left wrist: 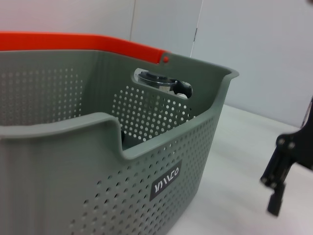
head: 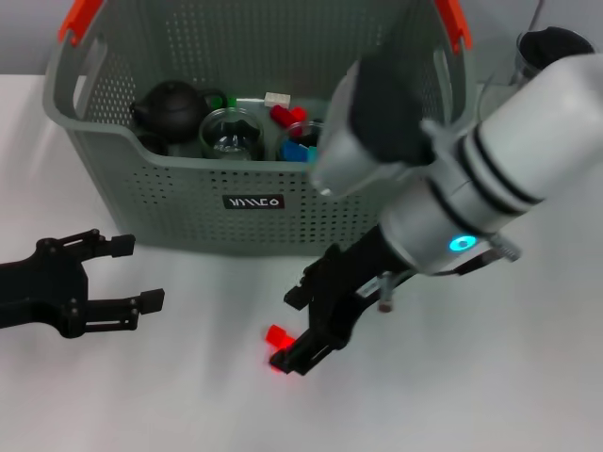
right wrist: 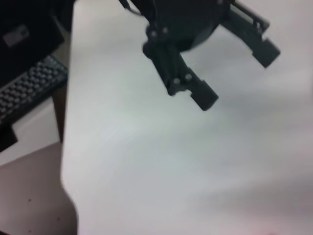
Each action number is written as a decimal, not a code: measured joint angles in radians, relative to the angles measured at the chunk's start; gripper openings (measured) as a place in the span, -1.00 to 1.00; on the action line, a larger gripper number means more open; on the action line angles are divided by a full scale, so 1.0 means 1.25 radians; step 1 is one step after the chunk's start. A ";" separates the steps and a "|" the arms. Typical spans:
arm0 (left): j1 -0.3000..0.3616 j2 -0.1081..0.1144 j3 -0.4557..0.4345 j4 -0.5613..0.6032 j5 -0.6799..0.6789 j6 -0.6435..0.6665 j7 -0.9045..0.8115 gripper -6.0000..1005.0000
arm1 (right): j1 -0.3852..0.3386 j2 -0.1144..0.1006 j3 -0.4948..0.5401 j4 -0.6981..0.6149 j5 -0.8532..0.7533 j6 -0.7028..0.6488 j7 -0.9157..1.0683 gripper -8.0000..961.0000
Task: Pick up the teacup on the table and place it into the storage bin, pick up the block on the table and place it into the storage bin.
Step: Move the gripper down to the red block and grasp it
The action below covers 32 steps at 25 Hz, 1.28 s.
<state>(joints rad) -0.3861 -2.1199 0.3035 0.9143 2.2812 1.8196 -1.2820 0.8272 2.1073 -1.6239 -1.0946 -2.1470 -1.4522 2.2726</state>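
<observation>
Currently glass teacup (head: 229, 133) sits inside storage bin (head: 170, 212). Red block (head: 276, 335) remains on desk (head: 188, 395), just beside right hand (head: 300, 330), fingers spread, empty. Left hand (head: 118, 273) idle, open.

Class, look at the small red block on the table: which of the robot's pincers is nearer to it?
The right pincer is nearer, hanging right at the red block. The left pincer waits open, well off to the block's left, in front of the storage bin.
</observation>
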 joint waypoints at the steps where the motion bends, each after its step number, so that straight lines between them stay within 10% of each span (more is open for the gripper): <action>1: 0.001 0.000 -0.001 0.000 0.000 0.000 0.004 0.80 | 0.009 0.001 -0.026 0.015 0.000 0.024 0.020 0.78; 32: 0.002 -0.002 -0.002 -0.007 0.008 -0.005 0.024 0.80 | 0.041 0.004 -0.264 0.138 -0.002 0.284 0.177 0.78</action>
<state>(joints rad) -0.3830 -2.1226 0.3005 0.9060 2.2915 1.8133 -1.2517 0.8790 2.1124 -1.9533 -0.9222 -2.1495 -1.0970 2.4940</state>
